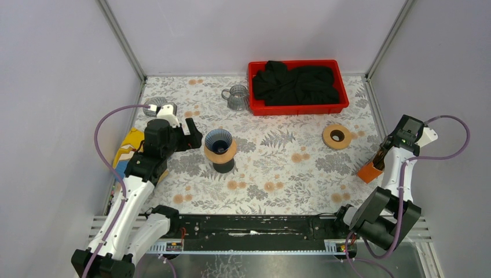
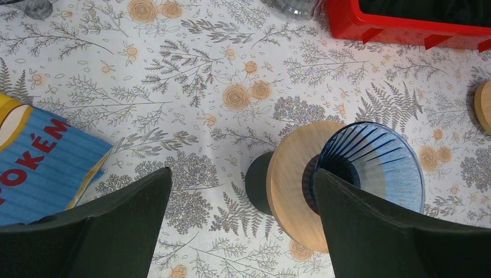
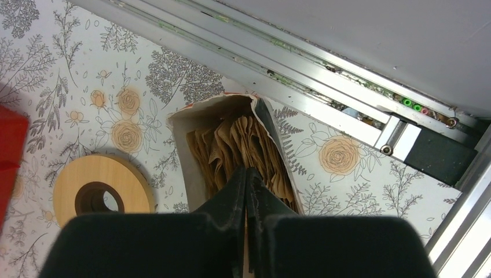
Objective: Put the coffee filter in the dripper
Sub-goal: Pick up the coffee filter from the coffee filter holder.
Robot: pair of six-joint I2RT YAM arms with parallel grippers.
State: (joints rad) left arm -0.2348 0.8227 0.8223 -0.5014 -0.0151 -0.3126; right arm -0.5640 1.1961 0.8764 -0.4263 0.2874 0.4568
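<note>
Two hands in view. Found the left hand spread to full width, gripping nothing, held over the tabletop just left of the dripper. Noted the dripper as ribbed blue glass seated in a wooden collar on a dark base, standing upright toward the left of the tabletop. Found the right hand at the right edge of the tabletop, fingers pressed together and tips down inside an open carton, pinching the upper edge of a brown coffee filter from the crumpled stack packed there. Located that carton near the metal rail at the tabletop's edge, well apart from the dripper. Recorded a wooden ring lying flat on the tabletop near the carton. Logged at the far side a red bin filled with black cloth, and a glass mug just beside its left wall. Noted a blue and yellow packet lying left of the left hand.
</note>
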